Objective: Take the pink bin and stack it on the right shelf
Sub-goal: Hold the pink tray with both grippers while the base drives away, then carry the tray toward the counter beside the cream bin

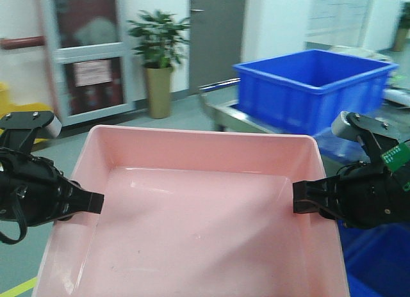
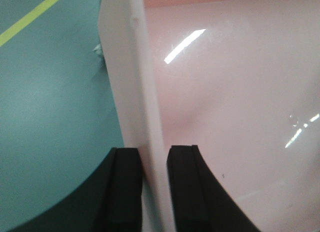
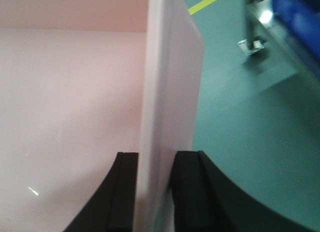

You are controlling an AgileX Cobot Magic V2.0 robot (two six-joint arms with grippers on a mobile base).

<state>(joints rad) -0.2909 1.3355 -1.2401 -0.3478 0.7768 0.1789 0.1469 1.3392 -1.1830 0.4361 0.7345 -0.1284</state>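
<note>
The pink bin (image 1: 192, 214) is held up in the air between both arms and fills the lower middle of the front view; it is empty. My left gripper (image 1: 90, 203) is shut on the bin's left wall, one finger inside and one outside, as the left wrist view (image 2: 152, 157) shows on the pale wall (image 2: 135, 92). My right gripper (image 1: 306, 206) is shut on the bin's right wall, as the right wrist view (image 3: 155, 159) shows on the wall (image 3: 167, 82). The right shelf is out of view.
A blue crate (image 1: 314, 86) stands on a metal frame (image 1: 224, 111) at the right, just beyond the bin. More blue plastic (image 1: 378, 258) lies low at the right. A potted plant (image 1: 158, 60) and doors stand at the back. The green floor has a yellow line (image 2: 30, 17).
</note>
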